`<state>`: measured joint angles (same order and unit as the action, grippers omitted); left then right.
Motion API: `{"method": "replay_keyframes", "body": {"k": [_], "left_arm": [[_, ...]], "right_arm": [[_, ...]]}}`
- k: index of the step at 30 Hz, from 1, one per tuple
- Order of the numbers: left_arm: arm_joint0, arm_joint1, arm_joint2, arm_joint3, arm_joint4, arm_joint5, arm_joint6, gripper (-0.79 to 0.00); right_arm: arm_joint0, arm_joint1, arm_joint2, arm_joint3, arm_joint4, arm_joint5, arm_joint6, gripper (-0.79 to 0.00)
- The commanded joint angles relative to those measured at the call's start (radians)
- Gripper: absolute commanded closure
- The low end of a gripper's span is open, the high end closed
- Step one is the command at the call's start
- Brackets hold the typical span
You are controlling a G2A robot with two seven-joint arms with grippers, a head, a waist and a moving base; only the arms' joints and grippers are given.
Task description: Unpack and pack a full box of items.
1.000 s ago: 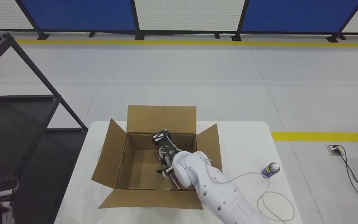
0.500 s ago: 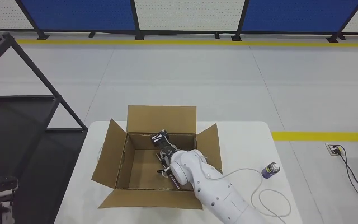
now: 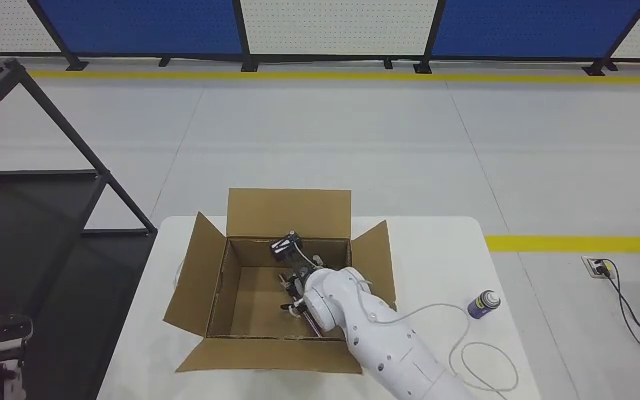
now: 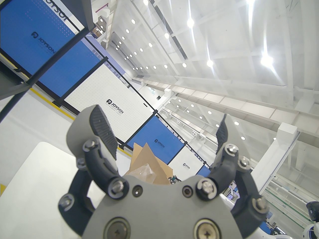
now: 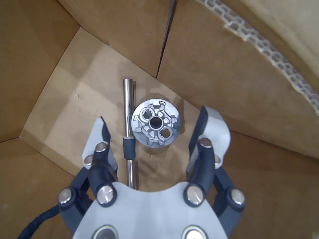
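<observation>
Inside the cardboard box (image 5: 49, 30), a metal hub disc (image 5: 156, 123) lies on the floor just beside a steel rod (image 5: 129, 100). The right gripper (image 5: 153, 117) hangs above them, fingers released. The left gripper (image 4: 160, 115) points at the ceiling, fingers spread, nothing held. A spray can (image 3: 485, 303) stands on the counter (image 3: 440, 260).

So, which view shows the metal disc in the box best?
Right wrist view: the disc lies unobstructed on the box floor beyond the open right tool. In the top view the right arm covers that spot; the left wrist view points at the ceiling.

Box (image 3: 289, 210) on table (image 3: 440, 270); rod (image 5: 129, 105) beside disc (image 5: 156, 123) inside box; can (image 3: 485, 304) right of box.
</observation>
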<state>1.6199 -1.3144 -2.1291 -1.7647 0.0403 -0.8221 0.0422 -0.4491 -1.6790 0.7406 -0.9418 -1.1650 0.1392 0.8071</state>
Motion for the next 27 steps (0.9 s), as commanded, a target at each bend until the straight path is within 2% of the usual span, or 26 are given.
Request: {"method": "replay_keyframes", "body": {"k": [1, 7, 11, 14, 18, 27], "left_arm": [[0.0, 0.0, 0.0, 0.0, 0.0, 0.0, 0.0, -0.785], [0.0, 0.0, 0.0, 0.0, 0.0, 0.0, 0.0, -0.785], [0.0, 0.0, 0.0, 0.0, 0.0, 0.0, 0.0, -0.785], [0.0, 0.0, 0.0, 0.0, 0.0, 0.0, 0.0, -0.785], [0.0, 0.0, 0.0, 0.0, 0.0, 0.0, 0.0, -0.785], [0.0, 0.0, 0.0, 0.0, 0.0, 0.0, 0.0, -0.785]], "right_arm": [[-0.018, 0.008, 0.017, -0.054, -0.023, 0.014, 0.004, -0.785], [-0.181, 0.074, 0.133, -0.414, -0.181, 0.006, 0.066, -0.785], [-0.354, 0.119, 0.235, -0.721, -0.271, -0.079, 0.113, -0.785], [-0.438, 0.137, 0.289, -0.858, -0.302, -0.123, 0.106, -0.785], [-0.534, 0.152, 0.359, -1.011, -0.321, -0.125, 0.03, -0.785], [-0.717, 0.164, 0.513, -1.201, -0.245, -0.03, -0.207, -0.785]]}}
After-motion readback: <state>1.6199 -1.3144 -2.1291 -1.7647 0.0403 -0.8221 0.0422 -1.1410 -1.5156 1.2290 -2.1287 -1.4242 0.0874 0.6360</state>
